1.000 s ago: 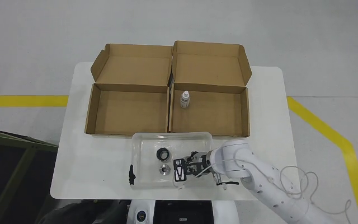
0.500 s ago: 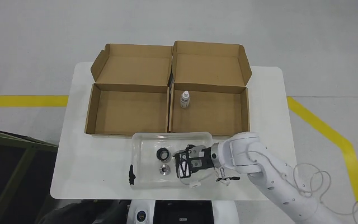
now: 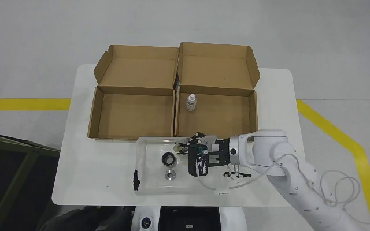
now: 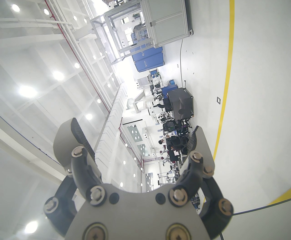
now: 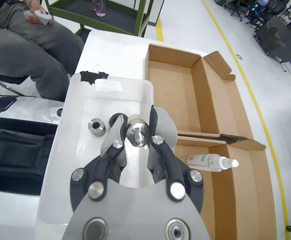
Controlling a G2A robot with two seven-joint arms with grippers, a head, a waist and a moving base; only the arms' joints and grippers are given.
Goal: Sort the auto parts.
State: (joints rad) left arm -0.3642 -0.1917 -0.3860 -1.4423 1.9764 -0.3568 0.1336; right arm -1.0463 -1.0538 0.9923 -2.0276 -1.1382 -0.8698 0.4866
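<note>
Boxes brn; bin clr; tape blk; metal part silver; tbl white; flr line yellow

Pale grey floor marked with a yellow line. White table. Ceiling lights lit. Distant workstations, possibly desks with chairs. Green metal frame near the table.

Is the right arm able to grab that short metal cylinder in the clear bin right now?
Probably not yet. The short metal cylinder lies uncovered in the bin beside the right gripper, but that gripper is shut on another metal part.
</note>
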